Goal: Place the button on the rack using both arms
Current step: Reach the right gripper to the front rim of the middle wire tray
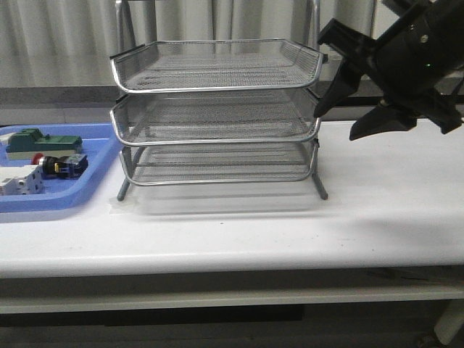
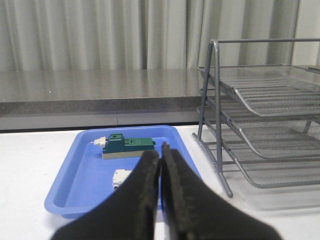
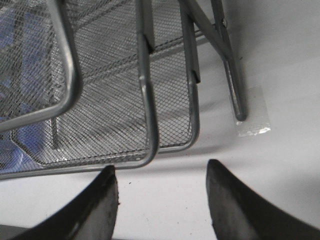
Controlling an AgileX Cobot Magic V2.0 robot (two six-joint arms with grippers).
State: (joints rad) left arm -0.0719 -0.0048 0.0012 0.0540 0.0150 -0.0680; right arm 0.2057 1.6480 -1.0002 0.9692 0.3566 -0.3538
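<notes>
Left arm not visible in the front view; only its end effector (image 2: 161, 170) shows, in the left wrist view, fingers pressed together with nothing between them, and it blocks the near middle of the blue tray (image 2: 75, 192). The button (image 1: 58, 164) cannot be made out in that view; it is likely behind the fingers, but I cannot tell. In the front view the button lies on its side in the blue tray (image 1: 98, 174) at the desk's (image 1: 290, 232) left end, red head toward the left, dark body toward the right, small and somewhat blurred. Just behind it in the tray lies a green block (image 1: 43, 139) on a pale base; a white switch unit (image 1: 18, 181) sits at the tray's near left, cut off by the picture edge. The tray itself runs off the left edge. The rack (image 1: 217, 109) stands mid-desk, just right of the tray, all three mesh tiers bare; its upper frame is cut off at the top. The right end effector (image 1: 348, 116) hangs above the desk near the rack's right side, level with the upper two tiers, fingers spread wide, holding nothing; the arm behind it runs off the top right corner. In the right wrist view the two fingertips (image 3: 102, 200) stand apart over bare desk, with the rack's corner (image 3: 150, 130) and one leg beyond them; blue shows dimly through the mesh.
</notes>
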